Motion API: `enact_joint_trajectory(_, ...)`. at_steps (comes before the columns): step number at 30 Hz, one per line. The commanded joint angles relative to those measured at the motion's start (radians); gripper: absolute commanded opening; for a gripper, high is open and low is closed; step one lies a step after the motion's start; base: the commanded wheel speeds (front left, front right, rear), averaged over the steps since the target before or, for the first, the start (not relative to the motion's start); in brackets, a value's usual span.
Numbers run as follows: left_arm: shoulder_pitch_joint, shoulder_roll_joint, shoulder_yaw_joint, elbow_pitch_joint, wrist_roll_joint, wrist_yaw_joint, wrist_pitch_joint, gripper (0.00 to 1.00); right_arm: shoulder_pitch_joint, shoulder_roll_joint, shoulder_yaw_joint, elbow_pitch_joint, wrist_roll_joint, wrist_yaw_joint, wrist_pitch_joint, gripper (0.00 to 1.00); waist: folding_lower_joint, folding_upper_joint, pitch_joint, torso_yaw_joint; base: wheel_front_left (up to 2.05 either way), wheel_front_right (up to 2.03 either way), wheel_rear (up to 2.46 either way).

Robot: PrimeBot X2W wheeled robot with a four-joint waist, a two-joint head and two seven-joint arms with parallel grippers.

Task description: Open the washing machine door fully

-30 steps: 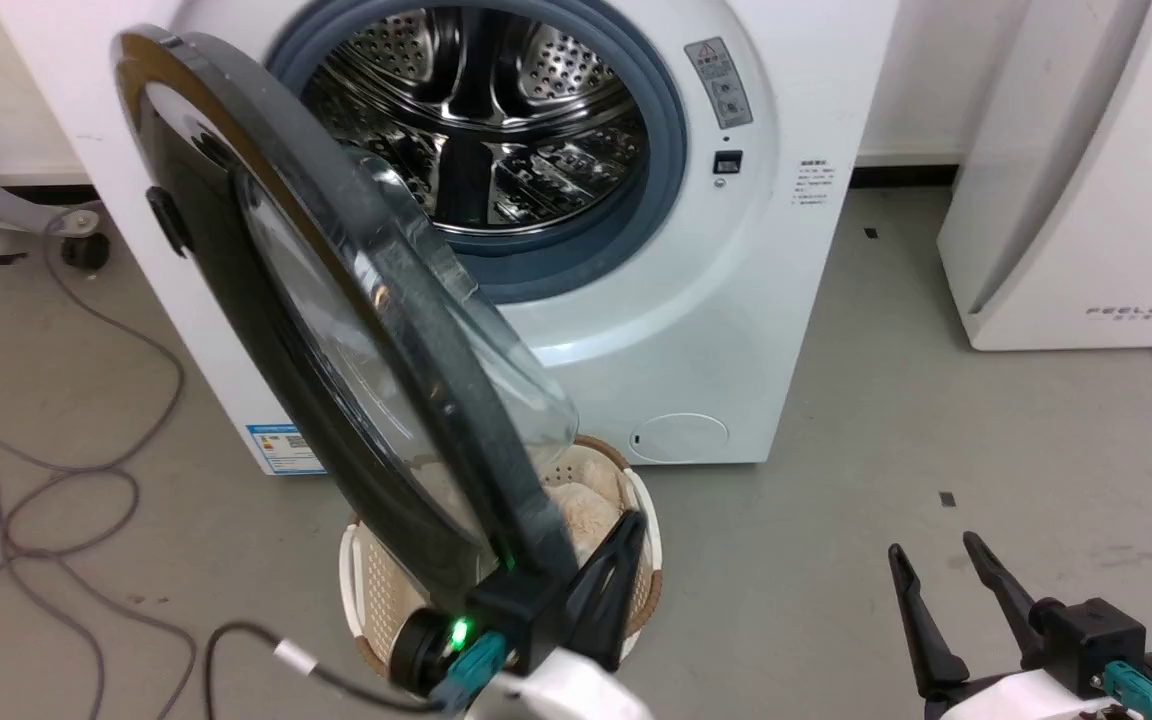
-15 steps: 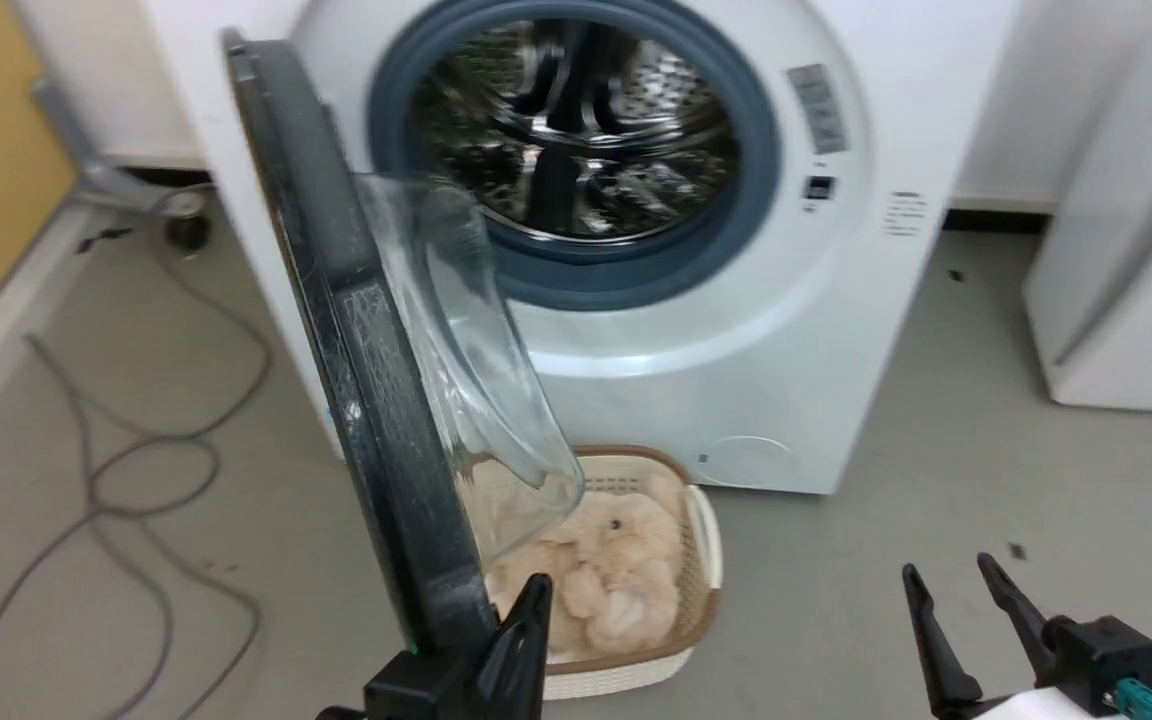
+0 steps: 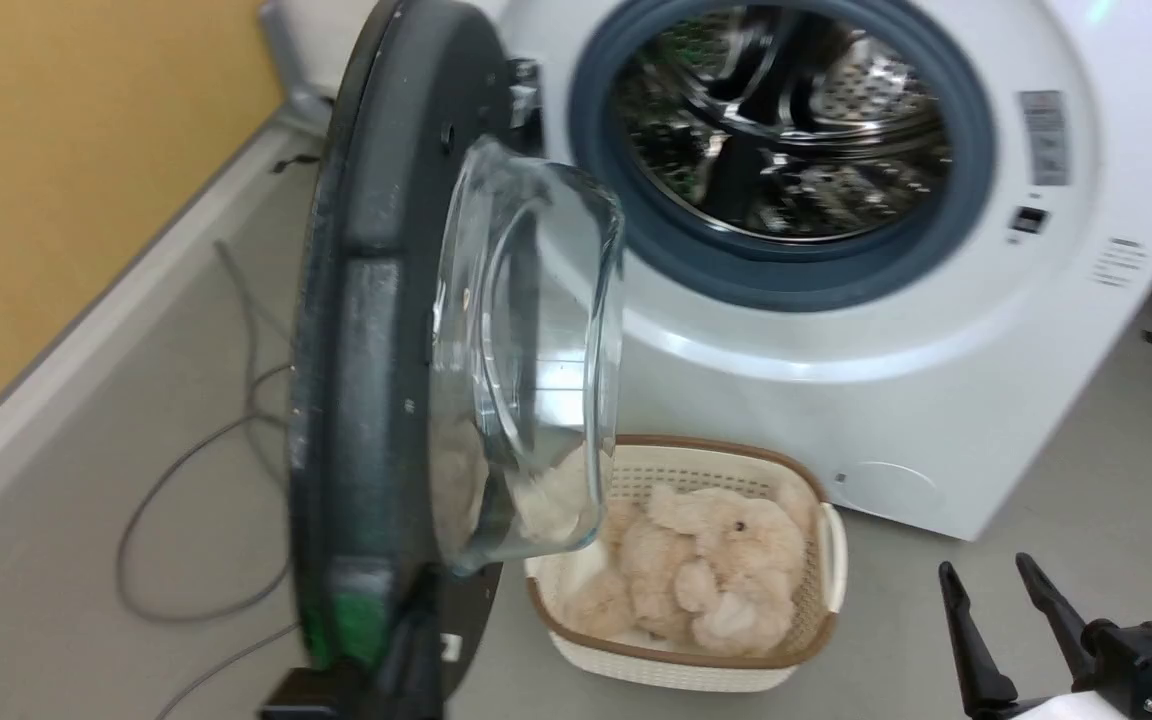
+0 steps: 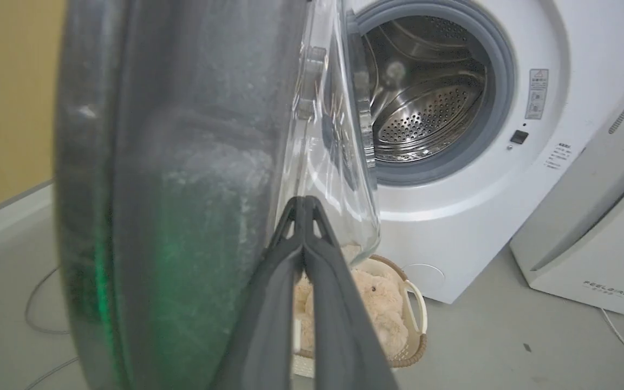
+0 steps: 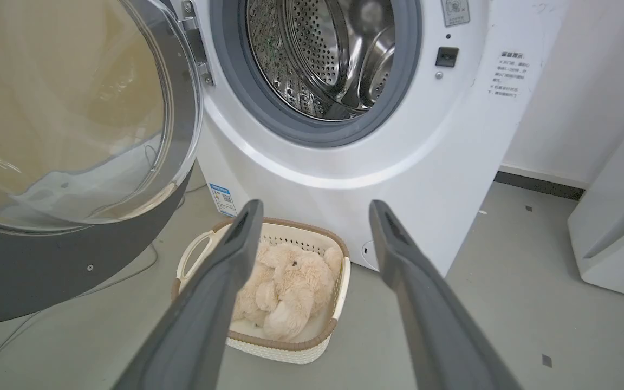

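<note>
The washing machine door point(image 3: 376, 300) stands nearly edge-on at the left of the head view, its matte black back and clear glass bowl point(image 3: 526, 350) turned toward the white washing machine point(image 3: 886, 400). The steel drum mouth point(image 3: 786, 120) is uncovered. My left gripper point(image 3: 411, 640) is shut at the door's lower edge. In the left wrist view its joined fingertips point(image 4: 304, 208) rest against the door's inner side point(image 4: 182, 189), beside the glass. My right gripper point(image 3: 1021, 630) hangs open at the lower right, away from the door; its fingers point(image 5: 220, 292) frame the basket.
A cream basket point(image 3: 676, 670) holding a beige plush toy point(image 3: 706, 570) sits on the floor below the drum, just right of the door. Grey cables point(image 3: 186, 500) lie on the floor at the left, by a yellow wall point(image 3: 56, 200). The white FEELBIRD appliance point(image 4: 604, 244) stands right of the machine.
The head camera has turned left. The door has swung wider, from showing its glossy front to showing its back, with my left gripper following its lower edge. The right gripper stays open.
</note>
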Motion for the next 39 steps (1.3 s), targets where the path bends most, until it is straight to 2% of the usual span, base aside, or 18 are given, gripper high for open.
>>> enact_joint_trajectory(1, 0.014, 0.009, 0.013, -0.002, -0.002, 0.008, -0.009, 0.00, 0.014, 0.002, -0.001, -0.007, -0.005, -0.001, 0.004, 1.00, 0.0000, 0.0000, 0.007, 0.027, 0.00, 0.00, 0.00)
enact_joint_trajectory(3, 0.025, 0.029, 0.070, 0.005, -0.018, 0.028, -0.028, 0.00, 0.016, 0.002, -0.004, -0.017, -0.007, -0.001, 0.009, 1.00, 0.0000, 0.0000, 0.009, 0.048, 0.00, 0.00, 0.00)
enact_joint_trajectory(7, 0.027, 0.062, 0.126, 0.021, -0.031, 0.035, -0.043, 0.00, 0.015, 0.002, -0.002, -0.026, -0.007, -0.001, 0.015, 1.00, 0.0000, 0.0000, 0.009, 0.055, 0.00, 0.00, 0.00)
enact_joint_trajectory(9, 0.020, 0.082, 0.154, 0.039, -0.042, 0.026, -0.050, 0.00, 0.013, 0.002, -0.001, -0.030, -0.007, -0.001, 0.017, 1.00, 0.0000, 0.0000, 0.011, 0.055, 0.00, 0.00, 0.00)
enact_joint_trajectory(10, 0.002, 0.107, 0.202, 0.074, -0.063, 0.012, -0.065, 0.00, 0.010, 0.002, 0.002, -0.037, -0.008, -0.001, 0.022, 1.00, 0.0000, 0.0000, 0.014, 0.051, 0.00, 0.00, 0.00)
enact_joint_trajectory(15, -0.048, 0.142, 0.297, 0.157, -0.107, -0.018, -0.097, 0.00, 0.010, 0.002, 0.001, -0.047, -0.009, -0.001, 0.027, 1.00, 0.0000, 0.0000, 0.025, 0.037, 0.00, 0.00, 0.00)
enact_joint_trajectory(16, -0.082, 0.148, 0.356, 0.228, -0.141, -0.047, -0.113, 0.00, 0.008, 0.002, -0.001, -0.051, -0.008, -0.001, 0.030, 1.00, 0.0000, 0.0000, 0.033, 0.027, 0.00, 0.00, 0.00)
enact_joint_trajectory(21, -0.126, 0.127, 0.426, 0.336, -0.154, -0.081, -0.129, 0.00, 0.003, 0.002, -0.001, -0.048, -0.003, -0.001, 0.033, 1.00, 0.0000, 0.0000, 0.041, 0.009, 0.00, 0.00, 0.00)
enact_joint_trajectory(23, -0.171, 0.114, 0.490, 0.387, -0.135, -0.115, -0.130, 0.00, 0.000, 0.002, -0.003, -0.048, -0.002, -0.001, 0.034, 1.00, 0.0000, 0.0000, 0.049, 0.003, 0.00, 0.00, 0.00)
enact_joint_trajectory(30, -0.231, 0.079, 0.588, 0.477, -0.069, -0.185, -0.131, 0.00, -0.010, 0.002, -0.005, -0.045, -0.002, -0.001, 0.036, 1.00, 0.0000, 0.0000, 0.055, 0.000, 0.00, 0.00, 0.00)
enact_joint_trajectory(34, -0.231, 0.055, 0.630, 0.501, -0.023, -0.219, -0.131, 0.00, -0.011, 0.002, -0.001, -0.039, -0.001, -0.001, 0.034, 1.00, 0.0000, 0.0000, 0.047, -0.004, 0.00, 0.00, 0.00)
enact_joint_trajectory(39, -0.171, 0.014, 0.641, 0.476, 0.043, -0.240, -0.131, 0.00, -0.001, 0.002, 0.010, -0.023, 0.007, -0.001, 0.025, 1.00, 0.0000, 0.0000, 0.014, -0.015, 0.00, 0.00, 0.00)
